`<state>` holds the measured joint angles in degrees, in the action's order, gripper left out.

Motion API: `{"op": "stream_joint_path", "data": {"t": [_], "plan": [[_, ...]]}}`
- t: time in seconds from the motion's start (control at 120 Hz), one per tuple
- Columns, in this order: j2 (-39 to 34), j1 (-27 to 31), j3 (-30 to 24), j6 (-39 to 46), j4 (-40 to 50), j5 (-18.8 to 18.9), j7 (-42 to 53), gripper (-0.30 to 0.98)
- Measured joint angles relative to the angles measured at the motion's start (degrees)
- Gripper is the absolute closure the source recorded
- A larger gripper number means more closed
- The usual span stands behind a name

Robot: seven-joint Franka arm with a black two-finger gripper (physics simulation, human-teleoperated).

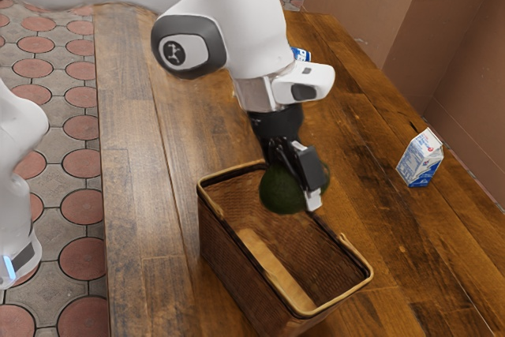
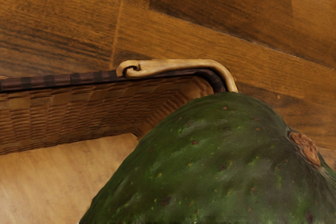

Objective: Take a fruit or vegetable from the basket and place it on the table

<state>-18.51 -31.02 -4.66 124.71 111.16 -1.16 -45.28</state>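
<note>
**The gripper (image 1: 302, 193) holds the avocado (image 1: 280, 191) over one end of the basket (image 1: 359, 262), stem end outward**

The jaws are closed on the avocado, one on the side that faces the exterior camera, the other largely hidden by the fruit. The avocado hangs at the basket's end nearer the exterior view's top, covering part of the rim there.

In the wrist view, the brown stem scar (image 2: 305, 148) sits on the side turned away from the basket's inside, so the stem end points out past the corner where the pale curled handle (image 2: 173, 67) bends round. From the scar the green body widens back toward the woven inside. The long axis seems to run that way, from the outer side inward, but the opposite end is cut off and any tilt up or down cannot be told. In the exterior view the fruit looks nearly round.

The basket stands upright on the wooden table (image 1: 142, 234), its pale floor visible. A blue-and-white carton (image 1: 420, 159) stands on the table, well apart from the basket. Another blue-and-white item (image 1: 301, 54) is partly hidden behind the arm (image 1: 248, 25).
</note>
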Motion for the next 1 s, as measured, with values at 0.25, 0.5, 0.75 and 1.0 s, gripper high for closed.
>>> {"op": "stream_joint_path", "data": {"t": [0.25, 0.5, 0.75, 1.0], "plan": [[15.85, 2.64, 2.47, -7.28, -28.51, 11.18, -2.83, 0.67], [21.61, 22.54, 3.10, -9.09, -35.36, 12.18, 2.45, 0.47], [20.44, 22.25, 5.45, -8.94, -32.97, 8.85, 7.16, 0.07], [14.54, 11.13, 10.49, -8.85, -27.59, 6.39, 7.03, 0.01]]}}
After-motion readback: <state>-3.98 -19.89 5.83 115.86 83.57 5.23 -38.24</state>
